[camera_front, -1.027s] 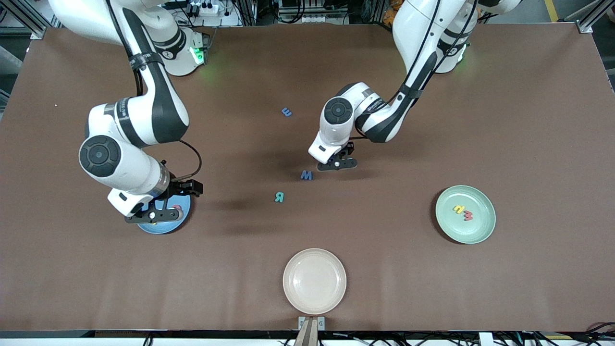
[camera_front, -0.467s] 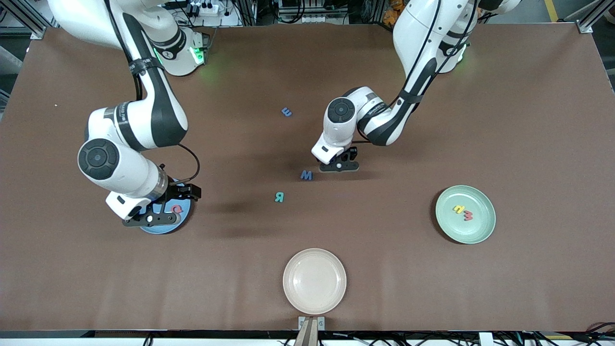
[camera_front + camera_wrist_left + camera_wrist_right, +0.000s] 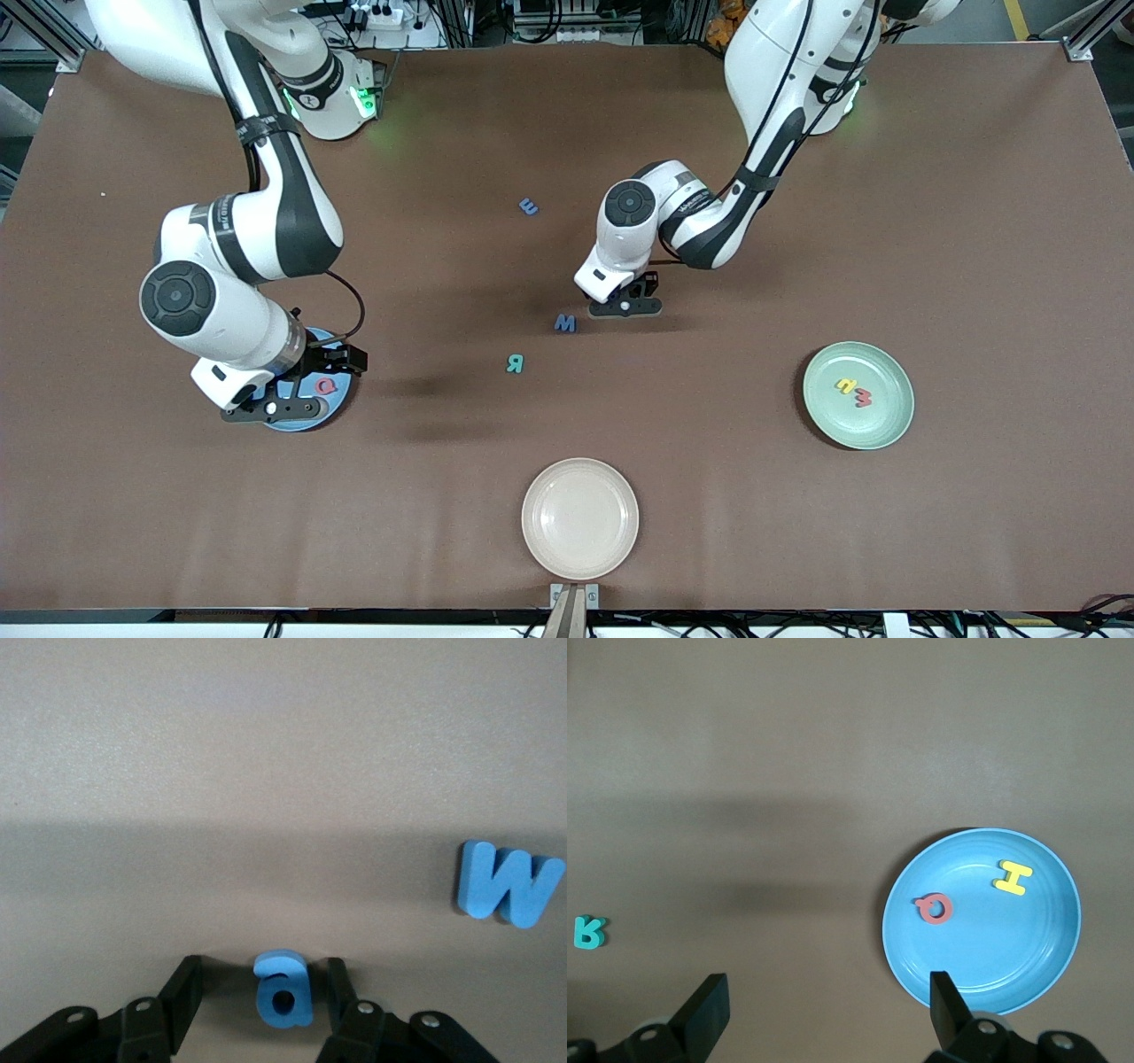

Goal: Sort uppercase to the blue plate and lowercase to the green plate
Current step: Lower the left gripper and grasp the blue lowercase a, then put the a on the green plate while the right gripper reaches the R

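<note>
A small blue letter a (image 3: 283,992) lies on the table between the fingers of my left gripper (image 3: 263,974), which is low over it. One finger is close against the letter and a gap shows at the other, so the gripper is open. Beside it lies the blue W (image 3: 509,886) (image 3: 565,323). In the front view my left gripper (image 3: 625,306) hides the a. My right gripper (image 3: 270,409) (image 3: 826,988) hangs wide open and empty over the blue plate's (image 3: 301,424) (image 3: 1028,966) edge. The plate holds a red Q (image 3: 935,908) and a yellow H (image 3: 1013,876).
A teal R (image 3: 515,363) (image 3: 588,932) lies nearer the front camera than the W. A blue E-shaped letter (image 3: 529,206) lies farther back. The green plate (image 3: 877,425) holds a yellow letter (image 3: 845,385) and a red m (image 3: 863,399). A cream plate (image 3: 580,518) stands at the front edge.
My right gripper has shifted only slightly over the blue plate. My left gripper shifted slightly and settled lower, and its fingers have narrowed.
</note>
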Robot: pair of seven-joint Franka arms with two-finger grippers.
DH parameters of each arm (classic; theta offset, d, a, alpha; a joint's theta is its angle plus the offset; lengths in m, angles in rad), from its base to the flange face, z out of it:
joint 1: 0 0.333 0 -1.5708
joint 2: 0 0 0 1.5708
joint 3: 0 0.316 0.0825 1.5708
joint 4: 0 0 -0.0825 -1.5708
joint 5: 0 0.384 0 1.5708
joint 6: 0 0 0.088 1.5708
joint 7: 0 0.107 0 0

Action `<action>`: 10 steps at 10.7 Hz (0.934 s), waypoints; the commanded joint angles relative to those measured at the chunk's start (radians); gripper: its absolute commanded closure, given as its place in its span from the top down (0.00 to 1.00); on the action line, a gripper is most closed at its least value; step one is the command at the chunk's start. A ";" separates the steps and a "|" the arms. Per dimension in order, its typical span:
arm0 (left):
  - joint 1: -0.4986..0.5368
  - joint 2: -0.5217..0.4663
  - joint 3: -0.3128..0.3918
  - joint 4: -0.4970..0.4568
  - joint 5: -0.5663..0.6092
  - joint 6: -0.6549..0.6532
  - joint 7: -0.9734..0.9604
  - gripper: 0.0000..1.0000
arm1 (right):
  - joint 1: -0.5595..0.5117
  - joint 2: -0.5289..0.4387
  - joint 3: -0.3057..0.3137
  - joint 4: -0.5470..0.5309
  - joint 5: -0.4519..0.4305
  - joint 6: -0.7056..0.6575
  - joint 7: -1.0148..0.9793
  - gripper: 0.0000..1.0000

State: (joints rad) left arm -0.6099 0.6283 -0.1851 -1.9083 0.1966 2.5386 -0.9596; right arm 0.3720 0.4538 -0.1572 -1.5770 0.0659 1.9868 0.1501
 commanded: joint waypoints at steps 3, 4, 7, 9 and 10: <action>0.004 -0.002 -0.005 -0.002 0.029 0.017 -0.044 0.00 | -0.013 0.003 0.007 0.005 0.014 0.000 -0.012 1.00; 0.005 -0.019 -0.002 -0.002 0.029 0.009 -0.041 0.00 | -0.013 0.003 0.007 0.005 0.014 0.000 -0.012 1.00; 0.079 -0.155 -0.004 0.012 0.029 -0.130 0.060 0.00 | -0.005 0.005 0.007 0.003 0.017 0.000 -0.007 1.00; 0.212 -0.223 -0.008 0.012 0.021 -0.202 0.286 0.00 | 0.011 0.025 0.008 0.005 0.026 0.012 0.005 1.00; 0.295 -0.238 -0.008 0.011 0.018 -0.231 0.440 0.00 | 0.024 0.034 0.008 0.005 0.028 0.024 0.006 1.00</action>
State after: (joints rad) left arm -0.4267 0.4322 -0.1791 -1.8665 0.2030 2.3381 -0.6846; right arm 0.3817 0.4671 -0.1506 -1.5797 0.0747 1.9934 0.1505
